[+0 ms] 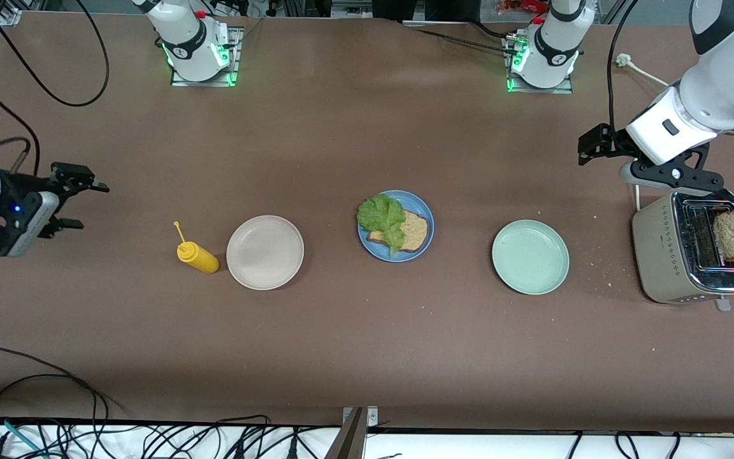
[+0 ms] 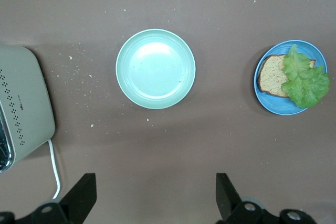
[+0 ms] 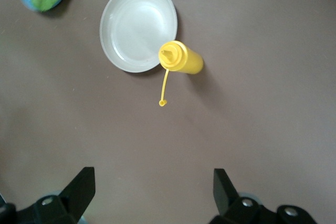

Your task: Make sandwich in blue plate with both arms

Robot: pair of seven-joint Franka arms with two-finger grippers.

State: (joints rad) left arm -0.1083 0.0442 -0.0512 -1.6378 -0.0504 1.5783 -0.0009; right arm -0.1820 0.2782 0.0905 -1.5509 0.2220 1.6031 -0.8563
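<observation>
High front camera; two down-facing wrist cameras

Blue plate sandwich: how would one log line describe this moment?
round blue plate: brown bread slice, green lettuce leaf on top | silver toaster: second slice | claws: open, empty

Round matte blue plate (image 1: pixel 425 220) at mid-bench, one brown wholegrain bread slice (image 1: pixel 413 232) lying flat on it, ruffled green lettuce leaf (image 1: pixel 385 218) draped over the slice, overhanging the rim, second brown slice (image 1: pixel 733 235) standing in the toaster
</observation>
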